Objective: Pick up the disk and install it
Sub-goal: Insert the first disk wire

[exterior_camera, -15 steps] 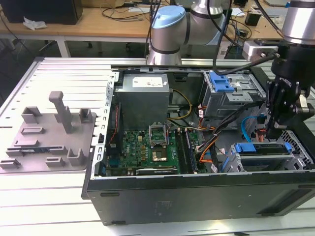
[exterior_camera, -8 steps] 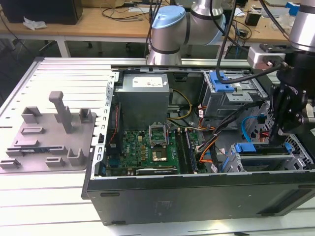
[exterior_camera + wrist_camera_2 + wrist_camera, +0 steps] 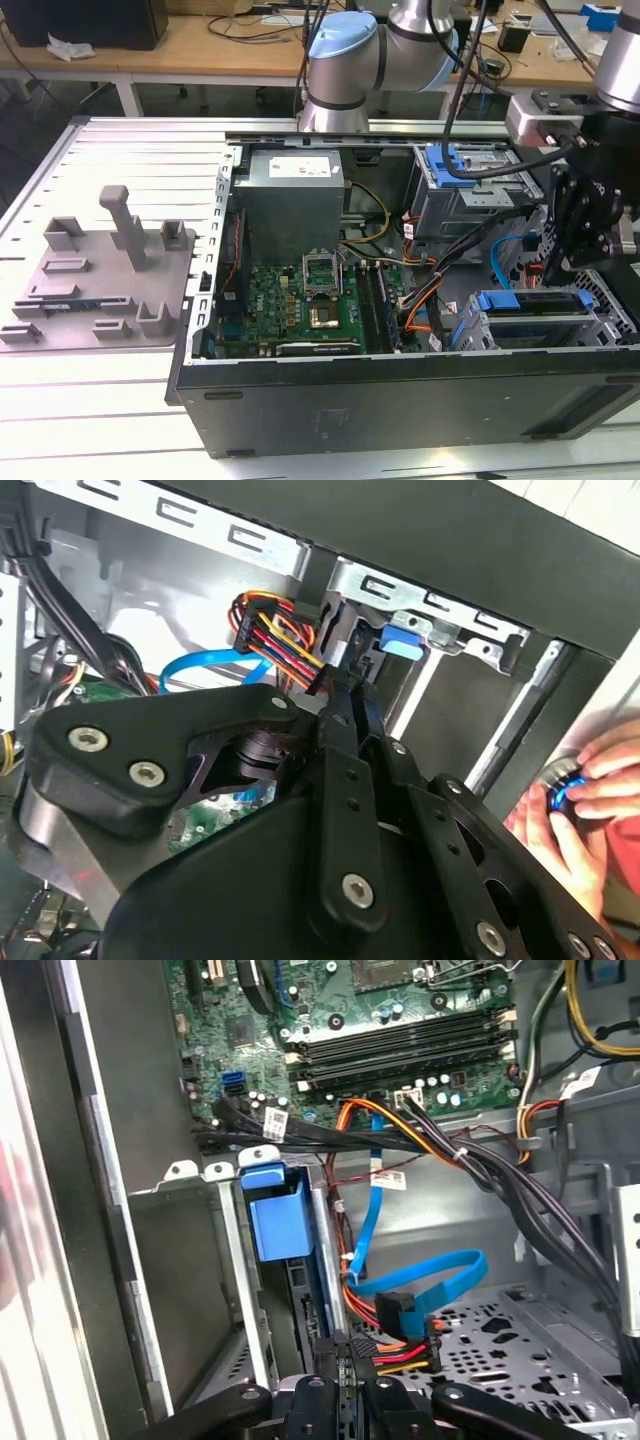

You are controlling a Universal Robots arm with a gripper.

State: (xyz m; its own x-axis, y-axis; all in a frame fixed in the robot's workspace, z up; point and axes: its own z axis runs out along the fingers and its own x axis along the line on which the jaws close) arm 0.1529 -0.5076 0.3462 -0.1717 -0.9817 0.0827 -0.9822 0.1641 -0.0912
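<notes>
Disk [image 3: 300, 1310] and gripper [image 3: 346, 1365] were close together. The gripper's fingers looked nearly closed, most likely holding something thin. The disk stood on edge in the cage [image 3: 190, 1250] at the case's [image 3: 400, 400] near corner on the exterior view's right, blue rail [image 3: 278, 1215] up, likely so it could slide in. Farther off lay cables [image 3: 400, 1140] and the green board [image 3: 400, 1020].

My gripper [image 3: 341, 1352]: matte black all over. Case [image 3: 400, 400] black outside, bare grey metal inside. Circuit board [image 3: 290, 310] green; I see black slots on it. Power box [image 3: 290, 195] plain grey, small white sticker. Cage [image 3: 540, 335] grey, blue plastic strip on top. Flat cable [image 3: 465, 1268] bright blue. Wire bundle [image 3: 275, 630] red, yellow, orange, black. Table [image 3: 100, 430] white, ribbed in parallel stripes. Arm joint cap [image 3: 343, 38] pale blue.
</notes>
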